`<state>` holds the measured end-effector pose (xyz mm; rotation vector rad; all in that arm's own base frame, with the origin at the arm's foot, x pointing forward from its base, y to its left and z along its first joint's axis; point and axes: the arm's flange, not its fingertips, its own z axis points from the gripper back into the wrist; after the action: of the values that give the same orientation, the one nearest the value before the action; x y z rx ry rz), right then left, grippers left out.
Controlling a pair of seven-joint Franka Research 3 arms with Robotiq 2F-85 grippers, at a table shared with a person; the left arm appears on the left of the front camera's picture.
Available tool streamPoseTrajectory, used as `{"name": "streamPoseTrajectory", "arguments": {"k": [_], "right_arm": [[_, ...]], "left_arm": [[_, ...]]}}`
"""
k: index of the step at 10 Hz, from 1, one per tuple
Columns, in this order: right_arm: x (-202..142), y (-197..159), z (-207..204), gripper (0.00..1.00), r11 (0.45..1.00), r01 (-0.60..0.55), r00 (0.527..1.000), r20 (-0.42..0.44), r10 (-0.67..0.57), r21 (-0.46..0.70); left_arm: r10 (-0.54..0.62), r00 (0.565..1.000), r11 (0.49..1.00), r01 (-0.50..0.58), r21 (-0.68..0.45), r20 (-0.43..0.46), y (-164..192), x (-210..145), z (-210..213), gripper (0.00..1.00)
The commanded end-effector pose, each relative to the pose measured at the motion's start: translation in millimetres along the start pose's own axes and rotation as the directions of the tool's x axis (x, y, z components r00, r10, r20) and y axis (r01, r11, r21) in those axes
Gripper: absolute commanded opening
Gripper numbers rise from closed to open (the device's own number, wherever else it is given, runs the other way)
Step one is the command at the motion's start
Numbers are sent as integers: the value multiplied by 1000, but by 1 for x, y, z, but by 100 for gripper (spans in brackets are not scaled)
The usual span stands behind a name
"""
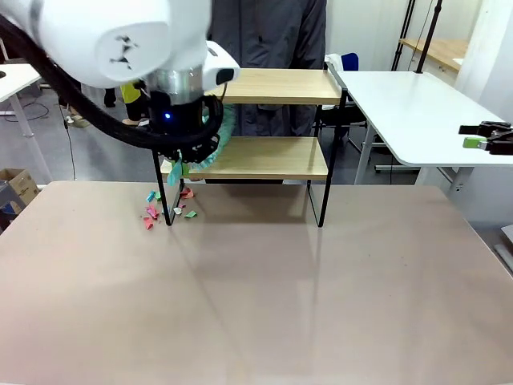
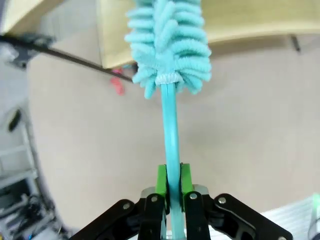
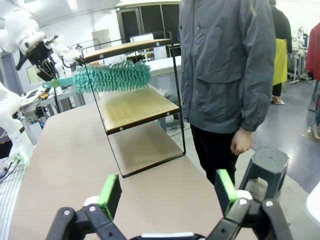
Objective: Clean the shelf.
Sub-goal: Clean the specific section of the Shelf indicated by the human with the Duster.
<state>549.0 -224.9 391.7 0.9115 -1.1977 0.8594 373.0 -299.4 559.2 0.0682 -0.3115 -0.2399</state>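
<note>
The shelf (image 1: 272,157) stands at the table's far side, two light wooden boards in a thin black frame. My left gripper (image 1: 180,156) sits at the shelf's left end, shut on the handle of a teal fluffy duster (image 1: 225,128). In the left wrist view the green pads (image 2: 161,180) clamp the teal handle, and the duster head (image 2: 167,45) reaches over the lower board's edge (image 2: 250,22). From the right wrist view the duster (image 3: 112,77) lies between the two boards of the shelf (image 3: 137,106). My right gripper (image 3: 167,192) is open and holds nothing, well short of the shelf.
Several small pink, teal and white paper scraps (image 1: 164,208) lie on the table by the shelf's left front leg. A person in a grey jacket (image 3: 225,75) stands behind the shelf, beside a grey stool (image 3: 265,165). A white side table (image 1: 417,112) stands at the right.
</note>
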Motion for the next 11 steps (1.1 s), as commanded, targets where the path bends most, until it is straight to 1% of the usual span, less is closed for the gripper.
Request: {"name": "streamPoseTrajectory", "arguments": {"k": [1, 2, 3, 4, 5, 6, 7, 8, 9, 10, 11], "right_arm": [[3, 0, -1, 100, 1000, -6, 1000, 0, 6, 1], [3, 0, -1, 100, 1000, -6, 1000, 0, 6, 1], [3, 0, -1, 100, 1000, -6, 1000, 0, 6, 1], [3, 0, -1, 100, 1000, -6, 1000, 0, 6, 1], [3, 0, -1, 100, 1000, -6, 1000, 0, 6, 1], [3, 0, -1, 100, 1000, -6, 1000, 0, 6, 1], [3, 0, -1, 100, 1000, -6, 1000, 0, 6, 1], [3, 0, -1, 100, 1000, -6, 1000, 0, 6, 1], [3, 0, -1, 100, 1000, -6, 1000, 0, 6, 1], [3, 0, -1, 100, 1000, -6, 1000, 0, 6, 1], [3, 0, -1, 100, 1000, -6, 1000, 0, 6, 1]], "left_arm": [[-122, 990, 987, 113, -115, -72, 31, -22, 9, 13], [-198, 978, 966, 182, -185, -69, 44, -29, 24, 13], [-269, 961, 946, 250, -209, -69, 60, -35, 31, 13], [-342, 938, 897, 307, -319, -58, 78, -41, 35, 13], [-404, 914, 838, 363, -407, -18, 96, -49, 37, 13], [-462, 887, 781, 417, -465, 18, 107, -57, 39, 13], [-502, 862, 771, 404, -493, -78, 117, -64, 41, 13], [-554, 826, 734, 426, -529, -102, 124, -74, 53, 13], [-577, 806, 728, 433, -531, -134, 132, -81, 67, 13], [-613, 773, 725, 467, -506, -166, 142, -86, 74, 13], [-649, 736, 709, 494, -503, -192, 151, -93, 78, 13]]}}
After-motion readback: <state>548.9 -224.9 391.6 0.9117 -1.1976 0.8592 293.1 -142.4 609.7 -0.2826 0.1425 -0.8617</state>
